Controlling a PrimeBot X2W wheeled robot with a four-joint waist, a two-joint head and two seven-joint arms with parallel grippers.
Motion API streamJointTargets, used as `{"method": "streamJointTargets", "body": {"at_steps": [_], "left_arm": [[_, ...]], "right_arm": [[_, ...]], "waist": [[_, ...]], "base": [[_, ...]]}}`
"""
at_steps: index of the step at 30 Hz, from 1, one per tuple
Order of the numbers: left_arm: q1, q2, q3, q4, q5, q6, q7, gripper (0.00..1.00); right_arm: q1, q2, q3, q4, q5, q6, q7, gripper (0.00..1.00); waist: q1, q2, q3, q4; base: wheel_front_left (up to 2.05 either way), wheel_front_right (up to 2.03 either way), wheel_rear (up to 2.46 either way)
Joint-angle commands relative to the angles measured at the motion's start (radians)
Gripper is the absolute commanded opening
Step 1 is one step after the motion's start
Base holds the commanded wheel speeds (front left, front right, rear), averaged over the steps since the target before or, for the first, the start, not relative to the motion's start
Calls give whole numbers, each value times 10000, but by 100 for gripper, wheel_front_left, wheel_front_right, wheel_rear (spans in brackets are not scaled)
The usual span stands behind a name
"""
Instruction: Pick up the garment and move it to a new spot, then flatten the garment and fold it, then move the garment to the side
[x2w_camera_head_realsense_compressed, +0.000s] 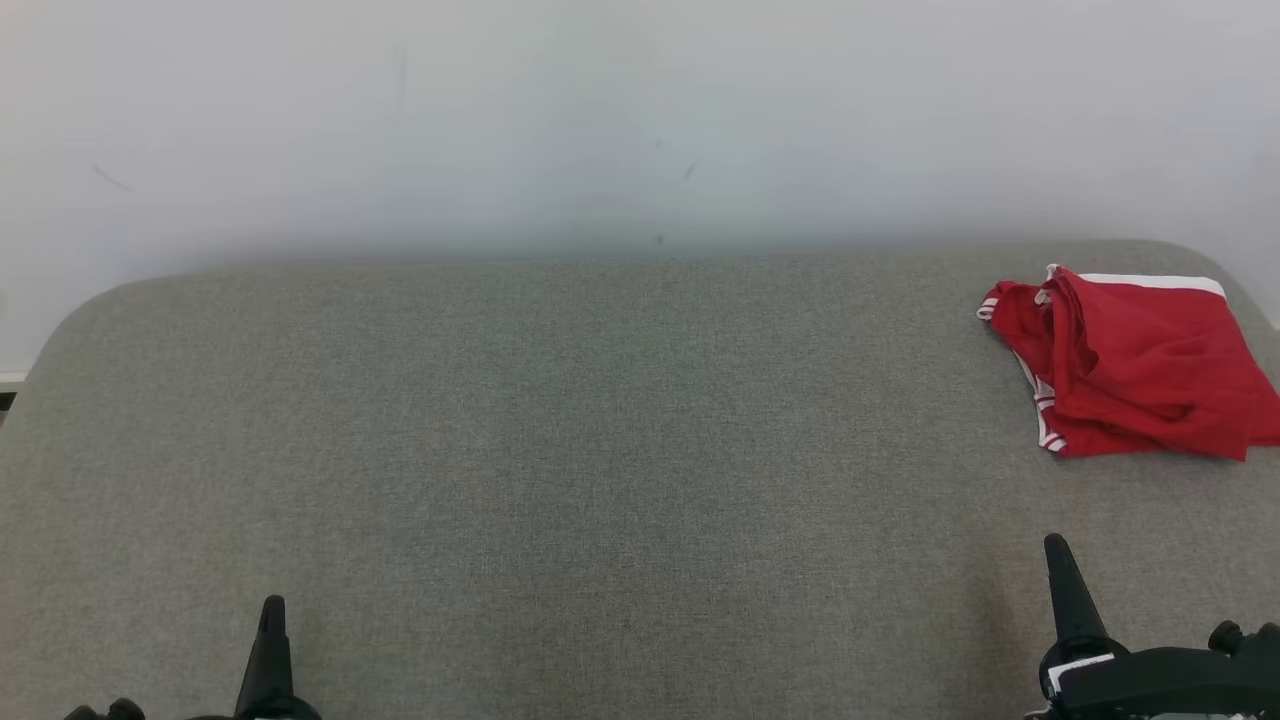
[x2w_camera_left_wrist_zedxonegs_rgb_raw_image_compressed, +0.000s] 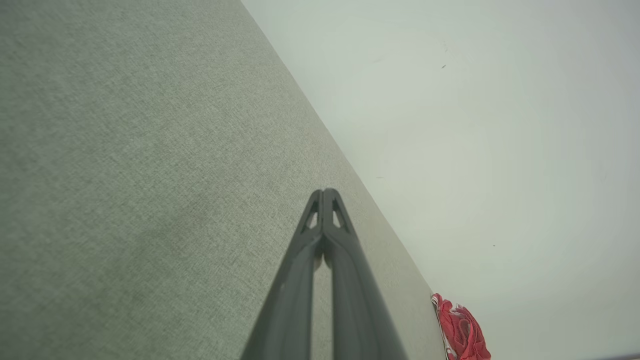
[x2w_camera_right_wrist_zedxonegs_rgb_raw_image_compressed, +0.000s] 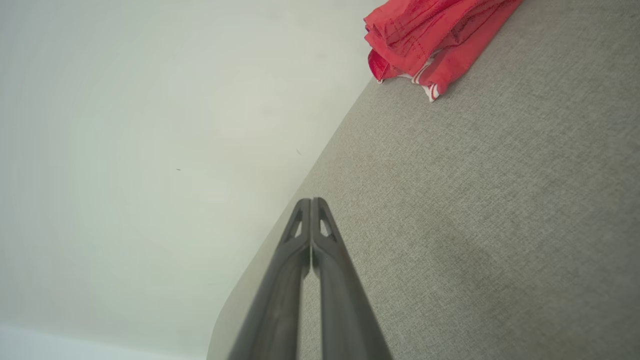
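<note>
Currently, left gripper (x2w_camera_head_realsense_compressed: 272, 612): is hovering low over the grey cushion (x2w_camera_head_realsense_compressed: 600, 450), its two dark fingers pressing together tip to tip and clenching nothing.
Between the grippers: the grey cushion is spreading wide and running ahead of both sets of fingertips to the pale wall (x2w_camera_head_realsense_compressed: 600, 120).
At the right gripper (x2w_camera_head_realsense_compressed: 1062, 570): the fingers are pointing forward and lying flat against each other, closed and gripping nothing.
Red garment (x2w_camera_head_realsense_compressed: 1140, 365): is lying bunched in a loose fold on the cushion, white trim showing along its edges. It is sitting ahead of the right gripper's fingertips and a little to their outer side, near the cushion's far right corner and touching neither gripper.
Direction from the left gripper: the garment is lying far off across the cushion, ahead of the fingertips and well over to the right gripper's side.
Long axis: the pile is running roughly crosswise to the right gripper's fingers, with its bunched, striped end turning toward the left gripper.
Nearer arm: the right one, plainly; the left is sitting well apart from the cloth.
Coming move, as a judgement: any reach for the garment is looking like the right arm's job. It would mean going forward and slightly outward, with the fingers parting before meeting the near edge.
</note>
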Motion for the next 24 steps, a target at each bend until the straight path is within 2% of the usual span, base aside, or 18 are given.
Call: {"method": "streamJointTargets", "body": {"at_steps": [1,24], "left_arm": [[-239,7,40,-72,-308,-24,78,0],[-488,-19,85,17,-2449,-60,618,0]], "right_arm": [[-167,12,-63,-67,305,-9,71,0],[-422,124,-294,42,2355,-13,576,0]], "waist": [[0,0,2,3],[0,0,31,45]], "base": [[0,0,0],[0,0,0]]}}
